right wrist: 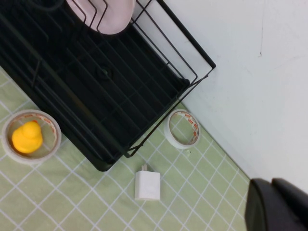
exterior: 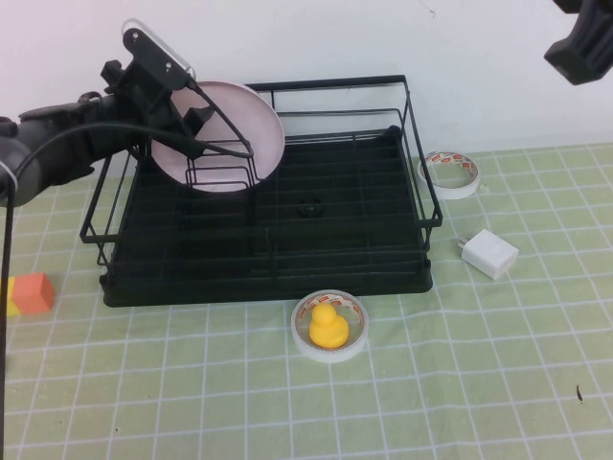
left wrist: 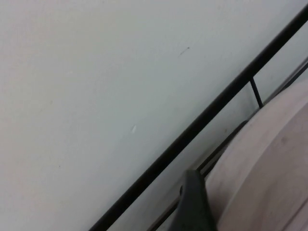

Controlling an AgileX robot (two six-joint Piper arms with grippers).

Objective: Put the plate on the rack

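The pale pink plate stands tilted among the upright loops at the back left of the black wire rack. My left gripper is at the plate's upper left edge and is closing, still almost fully open. In the left wrist view one dark finger lies against the plate, under the rack's top wire. My right gripper is raised at the far right, shut and empty; its fingertips show together. The right wrist view also shows the rack and part of the plate.
A white tape ring lies right of the rack, with a white charger block in front of it. A tape roll with a yellow duck sits at the rack's front edge. An orange block lies at the far left.
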